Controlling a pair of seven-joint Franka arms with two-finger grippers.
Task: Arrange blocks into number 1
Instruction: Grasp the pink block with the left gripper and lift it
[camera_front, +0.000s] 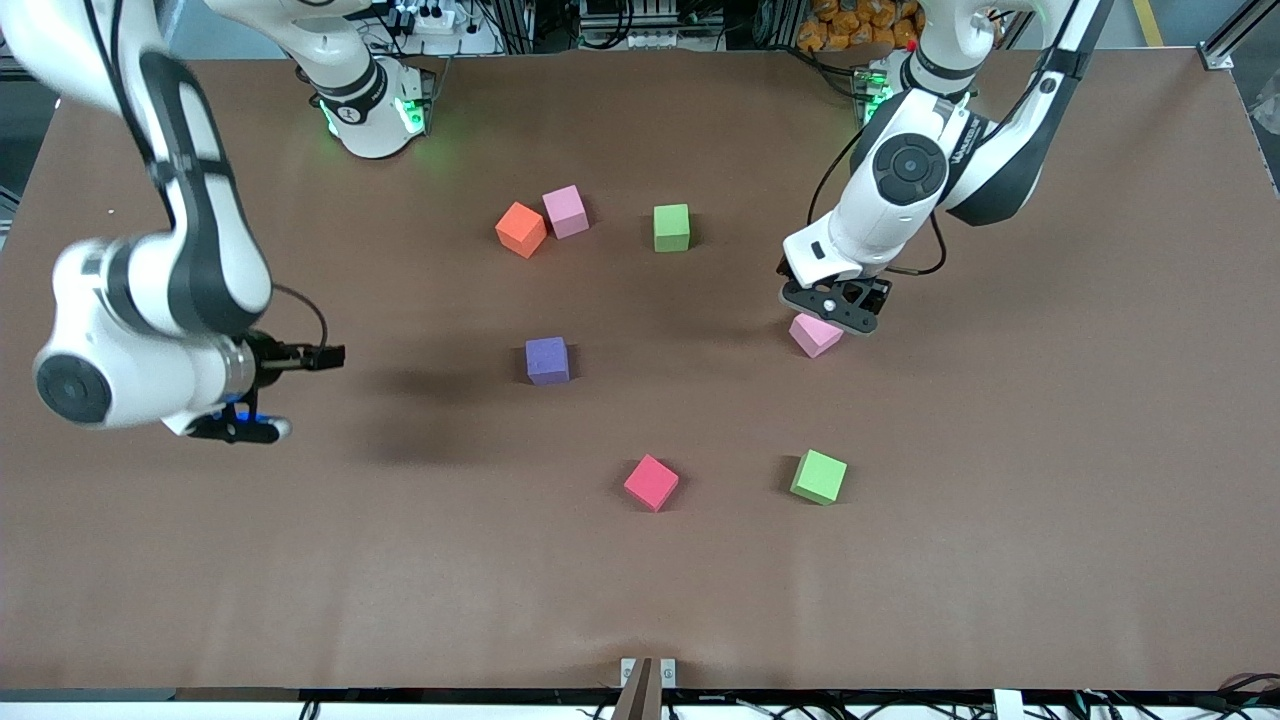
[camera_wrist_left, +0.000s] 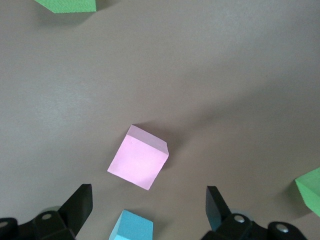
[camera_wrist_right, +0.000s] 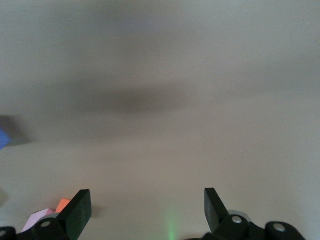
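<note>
The red-pink block (camera_front: 651, 482) lies nearest the camera, turned cornerwise, with a green block (camera_front: 819, 476) just beside it toward the left arm's end; a broad bare strip of the surface (camera_front: 400, 600) runs between these two and the near edge. Starting at the right arm's end, the right gripper (camera_front: 238, 430) hangs over bare surface with its jaws spread wide and nothing between them, and the whole stretch from there to the middle is open. Next comes the orange block (camera_front: 521, 229), touching or almost touching a light pink block (camera_front: 566, 211) at one corner, both toward the edge where the bases stand. The purple block (camera_front: 547, 360) sits alone near the middle, well apart from every other cube. A second green block (camera_front: 671, 227) stands square near the orange and pink pair, apart from them. Then the left gripper (camera_front: 835, 305) hovers high over the second light pink block (camera_wrist_left: 138, 156), jaws spread and not touching it; that cube lies tilted to the surface's edges. In the left wrist view a light blue block (camera_wrist_left: 132, 226) lies just beside the pink one, under the gripper. From there to the edge at the left arm's end the surface is bare.
</note>
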